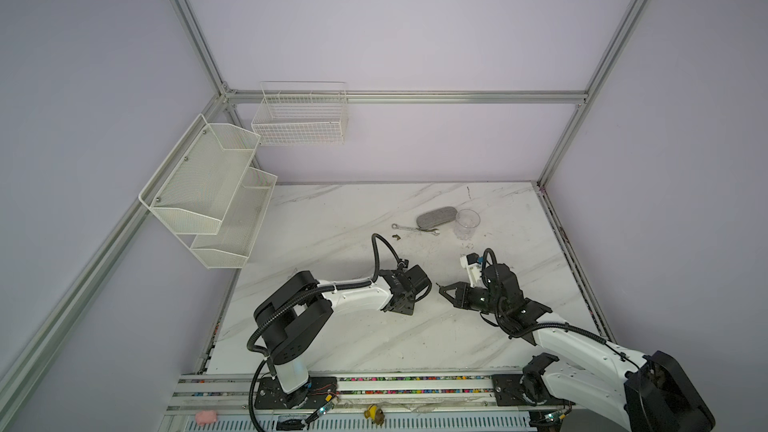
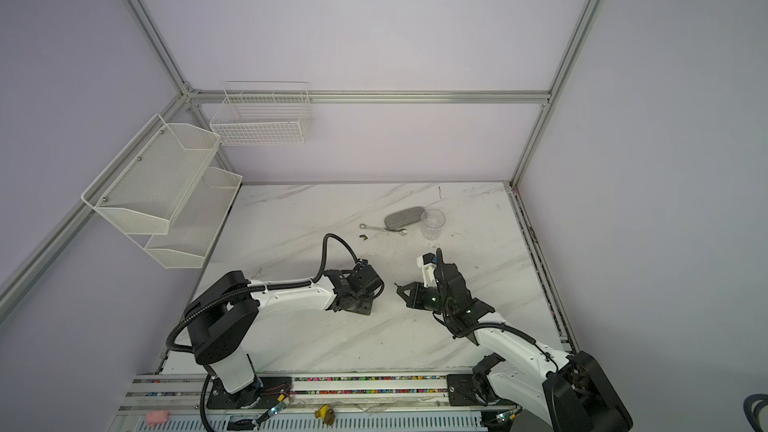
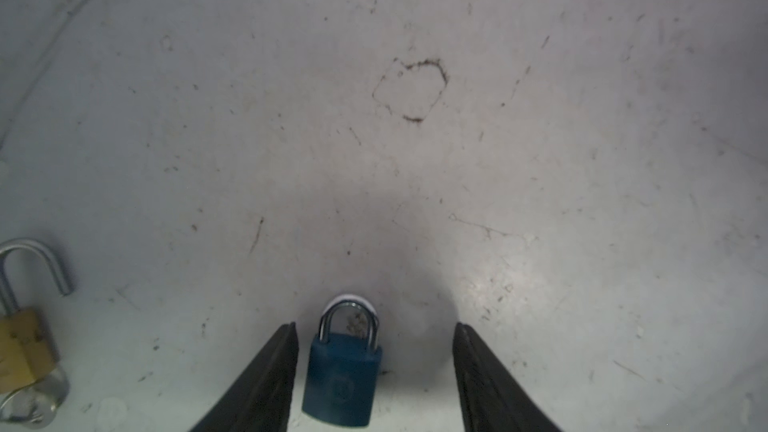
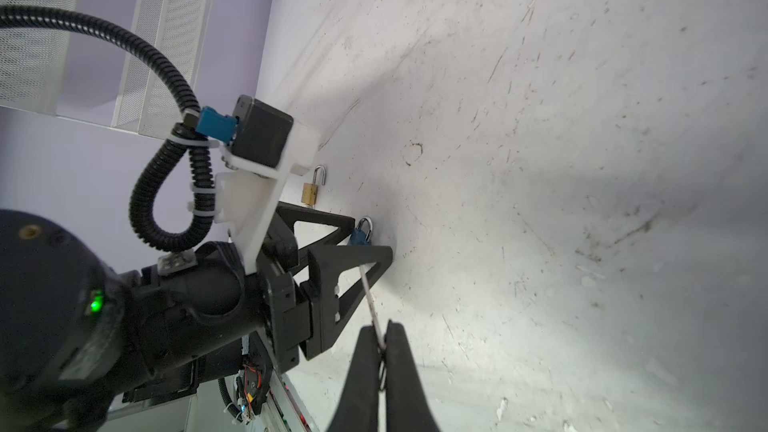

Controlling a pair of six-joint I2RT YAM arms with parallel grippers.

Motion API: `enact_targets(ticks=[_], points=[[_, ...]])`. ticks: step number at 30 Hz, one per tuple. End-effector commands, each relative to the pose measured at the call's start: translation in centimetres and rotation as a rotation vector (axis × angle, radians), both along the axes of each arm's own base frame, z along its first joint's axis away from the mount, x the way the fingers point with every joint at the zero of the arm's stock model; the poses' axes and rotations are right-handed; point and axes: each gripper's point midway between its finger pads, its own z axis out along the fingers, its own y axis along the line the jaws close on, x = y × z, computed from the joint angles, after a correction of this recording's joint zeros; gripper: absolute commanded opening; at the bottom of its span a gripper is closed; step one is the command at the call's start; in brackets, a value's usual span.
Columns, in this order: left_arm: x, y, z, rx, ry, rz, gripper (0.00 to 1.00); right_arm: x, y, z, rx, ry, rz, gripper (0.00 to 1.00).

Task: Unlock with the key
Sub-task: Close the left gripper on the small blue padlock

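A robotics laboratory cell is shown. A marble-patterned table (image 1: 332, 222) is enclosed by plain lilac panels (image 1: 415, 14) set in aluminium profile framing (image 1: 415, 97). Two robot arms (image 1: 353, 295) are mounted on a slotted rail (image 1: 415, 386) along its front edge, and wire baskets (image 1: 299, 126) are hung on the walls.

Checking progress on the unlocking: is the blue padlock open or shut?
Shut. Both shackle legs of the blue padlock enter its body in the left wrist view.

The blue padlock (image 3: 341, 380) has a matt body and glossy metal shackle (image 3: 325, 326); the table (image 3: 415, 168) is scuffed.
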Motion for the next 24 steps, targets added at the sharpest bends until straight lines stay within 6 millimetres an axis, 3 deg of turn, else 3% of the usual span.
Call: enact_targets(ticks=[1, 19, 24], points=[[1.0, -0.4, 2.4, 0.02, -0.05, 0.059, 0.59, 0.2, -0.1, 0.4, 0.01, -0.029, -0.003, 0.0], [-0.3, -1.5, 0.8, -0.045, 0.037, 0.137, 0.44, 0.0, 0.0, 0.3, 0.018, -0.032, 0.006, 0.0], [-0.2, -1.6, 0.3, -0.029, 0.041, 0.131, 0.45, -0.2, -0.1, 0.1, 0.015, -0.032, 0.006, 0.0]])
